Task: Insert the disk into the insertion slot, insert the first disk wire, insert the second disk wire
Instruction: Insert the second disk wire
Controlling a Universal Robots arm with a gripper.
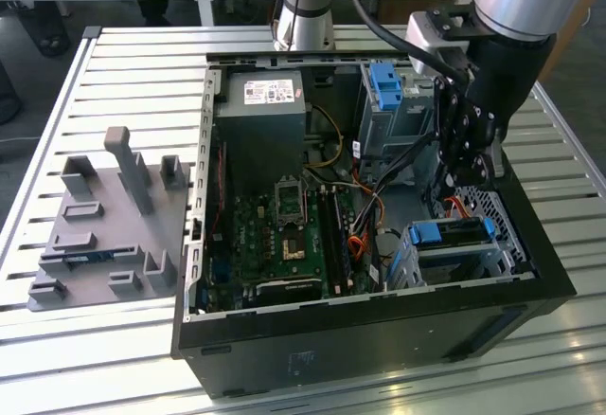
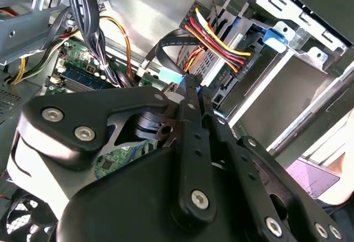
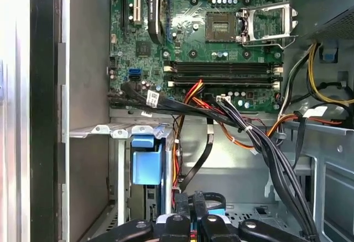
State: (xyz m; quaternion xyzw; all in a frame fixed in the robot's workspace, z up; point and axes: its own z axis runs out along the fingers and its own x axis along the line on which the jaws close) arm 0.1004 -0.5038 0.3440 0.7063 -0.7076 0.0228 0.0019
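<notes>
Hand point(image 1: 461, 164) above disk point(image 1: 453, 233) in insertion slot point(image 1: 492, 256)

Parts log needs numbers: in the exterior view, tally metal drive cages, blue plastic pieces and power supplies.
Grey perforated metal drive cages: 2 (taller cage, low insertion slot)
Bright blue plastic pieces: 2 (clip, disk caddy)
Grey box-shaped power supply: 1
Total: 5

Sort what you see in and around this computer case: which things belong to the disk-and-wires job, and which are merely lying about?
Belongs to the job:
disk in its blue caddy
insertion slot
red-yellow-black wire bundle
black flat cable
gripper

Just lying about:
grey fixture plate
power supply
motherboard
taller cage with a blue clip
</notes>
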